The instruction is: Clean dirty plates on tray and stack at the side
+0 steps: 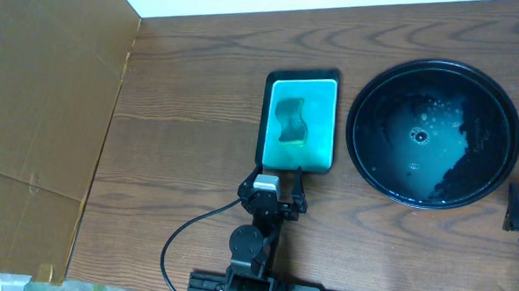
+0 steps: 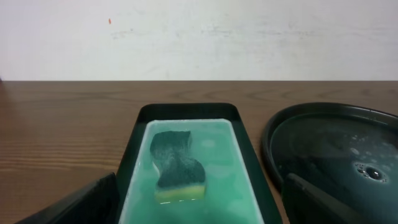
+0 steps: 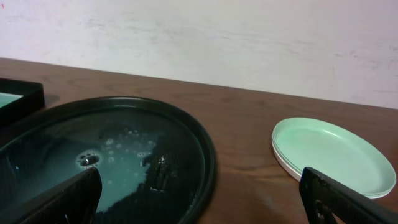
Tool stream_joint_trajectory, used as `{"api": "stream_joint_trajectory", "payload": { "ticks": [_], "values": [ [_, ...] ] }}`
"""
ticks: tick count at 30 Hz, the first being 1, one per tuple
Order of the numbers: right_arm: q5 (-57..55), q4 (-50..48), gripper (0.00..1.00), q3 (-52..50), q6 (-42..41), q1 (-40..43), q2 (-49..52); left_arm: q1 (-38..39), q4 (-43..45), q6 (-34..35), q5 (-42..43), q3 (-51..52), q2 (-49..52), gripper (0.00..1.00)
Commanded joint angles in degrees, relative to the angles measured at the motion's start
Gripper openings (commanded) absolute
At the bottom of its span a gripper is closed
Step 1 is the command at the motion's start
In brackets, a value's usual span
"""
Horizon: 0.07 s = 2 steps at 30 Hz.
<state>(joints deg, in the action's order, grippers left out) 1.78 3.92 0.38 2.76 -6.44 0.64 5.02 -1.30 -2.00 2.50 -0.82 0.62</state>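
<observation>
two tools, and both stand released with nothing between the fingers. the left tool (image 1: pixel 272 188) hangs low over the table (image 1: pixel 191 99), just short of the near end of the teal dish (image 1: pixel 325 96). the right tool (image 3: pixel 199 193) sits at the near right of the tray (image 3: pixel 208 163), spread wide in its own wrist view.

out from the left tool you have one teal dish, holding one sponge (image 2: pixel 177 165) that lies in pale green water. beside it, to the right, is one black tray. it carries no plate, only a wet film with a few bubbles.

past the tray's right rim, apart from it and on the bare table, the plates (image 3: pixel 329 152) sit in one neat stack. the top one looks free of smears. at least two rims show at the stack's edge, but you cannot count them surely from this angle. the overhead view does not reach them at all.

by my reading, washing and stacking are done or very nearly so. the next move calls for no grasp. keep both tools released, check that no plate lies out of view, then draw the arms back clear of the stack and the wet tray.
</observation>
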Motion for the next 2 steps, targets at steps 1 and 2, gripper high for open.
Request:
{"api": "stream_joint_trajectory", "payload": {
  "ticks": [1, 2],
  "values": [
    [0.63, 0.17, 0.99, -0.07, 0.52, 0.46, -0.26, -0.28, -2.71, -0.96, -0.35, 0.59, -0.28, 0.84],
    [0.63, 0.17, 0.99, -0.07, 0.52, 0.46, -0.26, -0.28, -2.71, -0.96, -0.35, 0.59, -0.28, 0.84]
  ]
}}
